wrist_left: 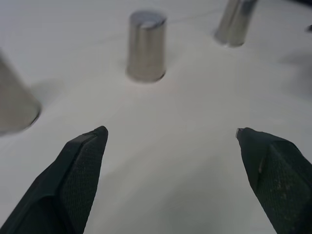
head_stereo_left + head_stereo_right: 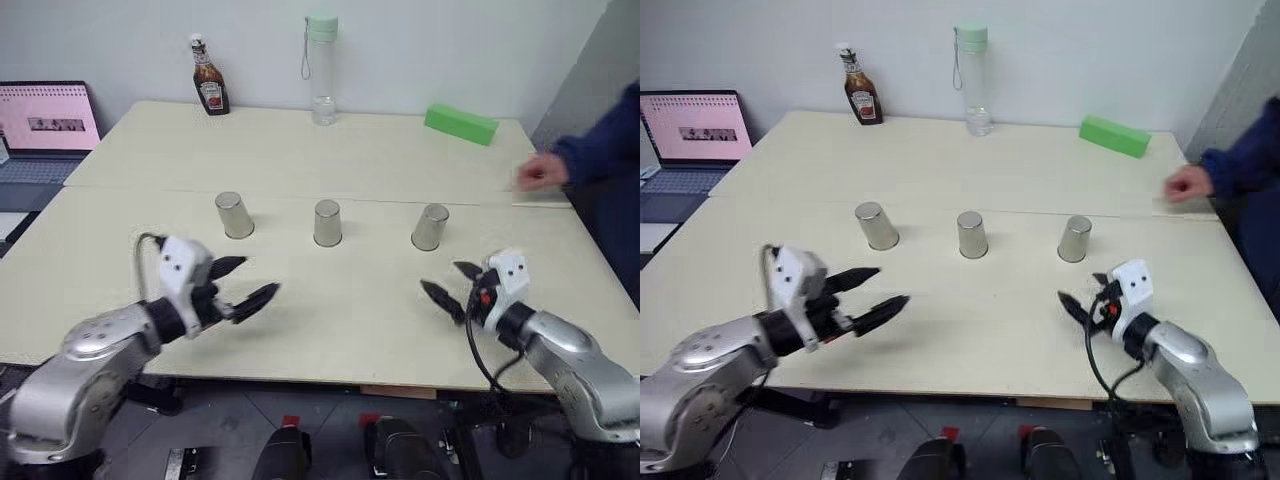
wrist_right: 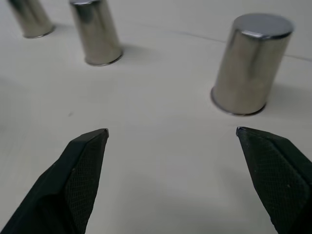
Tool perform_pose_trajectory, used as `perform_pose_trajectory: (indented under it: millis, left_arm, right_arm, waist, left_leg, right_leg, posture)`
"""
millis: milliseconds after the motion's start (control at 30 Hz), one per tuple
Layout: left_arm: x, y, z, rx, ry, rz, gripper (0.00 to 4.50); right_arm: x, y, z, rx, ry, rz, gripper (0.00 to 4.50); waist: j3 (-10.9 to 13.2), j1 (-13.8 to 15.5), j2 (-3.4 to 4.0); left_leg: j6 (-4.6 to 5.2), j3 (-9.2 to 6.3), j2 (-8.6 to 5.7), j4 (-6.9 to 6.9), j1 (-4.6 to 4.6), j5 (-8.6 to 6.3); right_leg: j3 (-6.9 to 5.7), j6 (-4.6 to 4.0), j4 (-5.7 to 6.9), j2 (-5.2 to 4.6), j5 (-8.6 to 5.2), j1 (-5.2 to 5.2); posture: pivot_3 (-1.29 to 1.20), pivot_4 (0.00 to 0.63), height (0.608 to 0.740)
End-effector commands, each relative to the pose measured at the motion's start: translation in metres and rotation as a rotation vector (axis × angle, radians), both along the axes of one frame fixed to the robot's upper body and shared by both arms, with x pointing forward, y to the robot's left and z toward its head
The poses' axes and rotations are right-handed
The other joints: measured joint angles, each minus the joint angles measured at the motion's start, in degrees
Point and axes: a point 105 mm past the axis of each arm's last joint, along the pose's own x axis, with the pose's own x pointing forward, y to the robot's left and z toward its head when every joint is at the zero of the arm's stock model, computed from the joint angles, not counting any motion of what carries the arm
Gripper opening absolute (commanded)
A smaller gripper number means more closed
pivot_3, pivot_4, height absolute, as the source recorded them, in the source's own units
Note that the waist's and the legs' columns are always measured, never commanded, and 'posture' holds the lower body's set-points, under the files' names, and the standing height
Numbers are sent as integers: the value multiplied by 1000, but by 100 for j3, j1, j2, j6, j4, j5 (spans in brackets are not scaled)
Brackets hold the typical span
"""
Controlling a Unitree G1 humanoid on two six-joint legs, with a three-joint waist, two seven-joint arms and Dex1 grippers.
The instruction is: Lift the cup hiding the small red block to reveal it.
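Three silver cups stand upside down in a row across the middle of the table [image 2: 330, 310]: a left cup [image 2: 234, 214], a middle cup [image 2: 327, 222] and a right cup [image 2: 430, 227], each upright with its long axis vertical. All three look alike, so I cannot tell which one hides the red block.

My right jaws [image 2: 447, 288] sit just in front of the right cup, wide apart, nothing between them, pointing up the table toward it. My left jaws [image 2: 245, 283] are also spread and empty, in front of the left cup and angled toward the middle one. So the right arm is nearer the right cup, the left arm nearer the other two.

At the far right edge, a person's hand [image 2: 541, 172] rests near the table.
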Motion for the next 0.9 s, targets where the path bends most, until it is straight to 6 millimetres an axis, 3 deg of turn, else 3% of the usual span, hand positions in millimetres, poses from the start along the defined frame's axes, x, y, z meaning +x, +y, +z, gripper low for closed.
perform_pose_trajectory:
  millis: [33,233,467,867,900]
  left_arm:
    - [-2,-25,11,1,-78,-107,4500]
    - [1,-51,2,28,-112,-214,4500]
    - [10,-57,3,14,-138,-213,4500]
    - [11,-53,-4,10,-126,-169,4500]
    - [12,-53,-4,10,-125,-166,4500]
  right_arm:
    - [26,-4,7,-11,-101,-66,4459]
    - [63,3,11,7,-164,-91,4459]
    - [97,8,12,-16,-200,-123,4459]
    - [124,5,5,28,-191,-166,4459]
    - [124,6,4,30,-194,-163,4095]
  waist:
    - [-1,-14,1]
    - [2,-30,5]
    - [2,-25,5]
    - [2,-29,6]
    - [2,-29,6]
  left_leg:
    - [0,3,0,0,3,0]
    - [1,14,9,-12,4,-1]
    - [2,10,9,-11,3,-1]
    - [2,7,8,-11,0,-1]
    - [2,8,9,-11,0,-1]
  right_leg:
    - [3,0,2,7,0,0]
    - [18,22,6,43,15,-10]
    - [17,22,7,42,17,-8]
    - [16,7,6,40,27,-9]
    - [17,7,6,40,27,-9]
  posture:
    - [0,150,740]
    - [0,150,740]
    - [0,150,740]
    - [0,150,740]
    - [0,150,740]
